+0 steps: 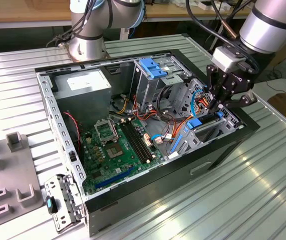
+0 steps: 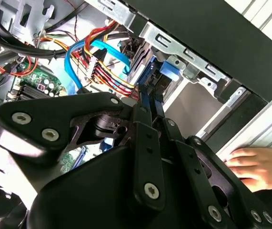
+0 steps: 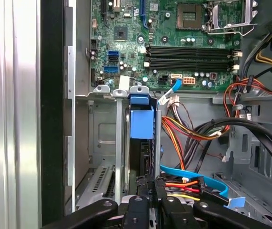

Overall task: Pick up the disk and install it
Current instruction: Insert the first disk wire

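Silver-grey cylindrical robot arm (image 1: 270, 25) with a dark band round its last segment; black cables run along it toward the wrist. Second silver-grey joint and round base (image 1: 85, 40) at the far side, pale blue cap on the joint. Small light-grey block sits between wrist and black metal gripper (image 1: 223, 97). Gripper is matte black linkage bars; in the second wrist view its links (image 2: 145, 157) carry round silver screws, plus a broad rounded black plate (image 2: 45, 124) with two screws.

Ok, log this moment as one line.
gripper | shut on disk | disk edge-on in drive cage | not released
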`<state>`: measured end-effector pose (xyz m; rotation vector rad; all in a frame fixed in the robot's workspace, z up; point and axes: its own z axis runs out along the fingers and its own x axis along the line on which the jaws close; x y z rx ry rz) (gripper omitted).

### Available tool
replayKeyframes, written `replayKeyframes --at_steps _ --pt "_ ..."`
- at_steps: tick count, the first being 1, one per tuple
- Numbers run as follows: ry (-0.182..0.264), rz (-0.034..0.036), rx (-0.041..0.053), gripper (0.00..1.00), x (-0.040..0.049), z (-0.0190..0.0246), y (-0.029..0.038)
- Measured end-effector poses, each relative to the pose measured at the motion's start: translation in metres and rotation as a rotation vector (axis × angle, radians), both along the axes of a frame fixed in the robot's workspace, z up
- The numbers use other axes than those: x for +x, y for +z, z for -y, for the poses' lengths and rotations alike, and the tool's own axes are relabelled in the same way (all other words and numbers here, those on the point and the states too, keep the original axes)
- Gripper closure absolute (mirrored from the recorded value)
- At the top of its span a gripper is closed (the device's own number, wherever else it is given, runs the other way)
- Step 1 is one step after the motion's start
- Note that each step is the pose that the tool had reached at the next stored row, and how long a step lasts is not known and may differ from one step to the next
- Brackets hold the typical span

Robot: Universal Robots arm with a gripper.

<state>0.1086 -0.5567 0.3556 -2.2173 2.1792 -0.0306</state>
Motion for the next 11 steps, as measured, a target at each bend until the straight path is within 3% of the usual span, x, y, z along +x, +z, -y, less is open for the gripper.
replayKeyframes --at_steps 5,11 --pt "-0.001 0.0057 -0.0002 0.84 -0.0001 0.0 -0.0032" --pt "-0.009 0.0062 0.0 0.84 -0.0006 0.0005 -0.0048"
